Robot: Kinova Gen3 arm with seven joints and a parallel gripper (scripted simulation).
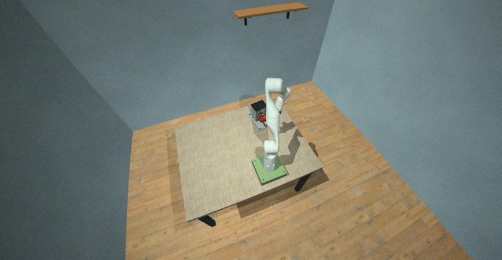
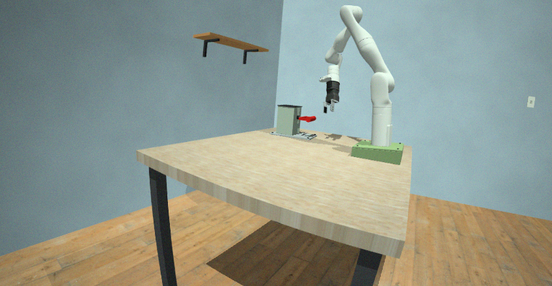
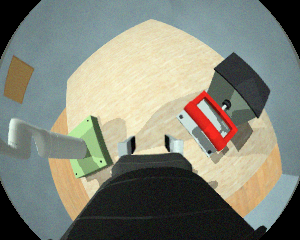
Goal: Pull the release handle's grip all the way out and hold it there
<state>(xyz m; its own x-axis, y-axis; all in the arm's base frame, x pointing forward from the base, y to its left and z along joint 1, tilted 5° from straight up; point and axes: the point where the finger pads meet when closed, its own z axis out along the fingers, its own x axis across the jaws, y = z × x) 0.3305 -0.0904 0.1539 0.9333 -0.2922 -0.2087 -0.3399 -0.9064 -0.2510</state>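
Near the far edge of the pale, fine-grained wooden table: a boxy grey-green metal housing with a dark top on a thin light baseplate, with the glossy red release handle's grip, a rectangular loop with a level bar, jutting from its front toward the arm's side. Above and just beside that bar, apart from it: the dark two-finger gripper on the smooth white jointed arm, jaws spread fully wide, holding nothing, fingertips probably a little higher than the bar, though hard to judge. By the table's right edge: the flat green square base plate, bolted at its corners.
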